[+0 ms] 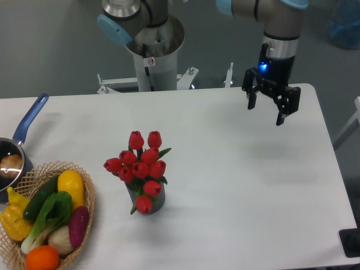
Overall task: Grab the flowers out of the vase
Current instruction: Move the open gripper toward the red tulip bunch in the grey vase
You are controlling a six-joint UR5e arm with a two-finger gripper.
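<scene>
- The pincer [265,113] hangs above the desk [236,169] near its far right corner, pointing down, a blue light glowing on its body.
- Its two fingers [251,102] stand spread apart with nothing between them — wide open and carrying nothing.
- The flowers [140,163] sit in the vase [153,201] towards the middle of the desk, a bit left of centre and closer to the near edge, well apart from the pincer.
- Red closed buds fan out wider than the vase; one bud droops over the rim at the front, and green leaves poke out at the sides.
- The vase is dark grey, standing upright, mostly hidden behind the blooms.
- At the near left corner, a wicker basket [34,175] holds vegetables and fruit: something yellow, something green, a purple piece, an orange one at the bottom.
- Just behind the basket, at the left edge, a steel saucepan [8,169] with a blue handle [30,117] pointing towards the far side; something pale lies inside it.
- The arm's grey base column [151,56] rises behind the far edge of the desk.
</scene>
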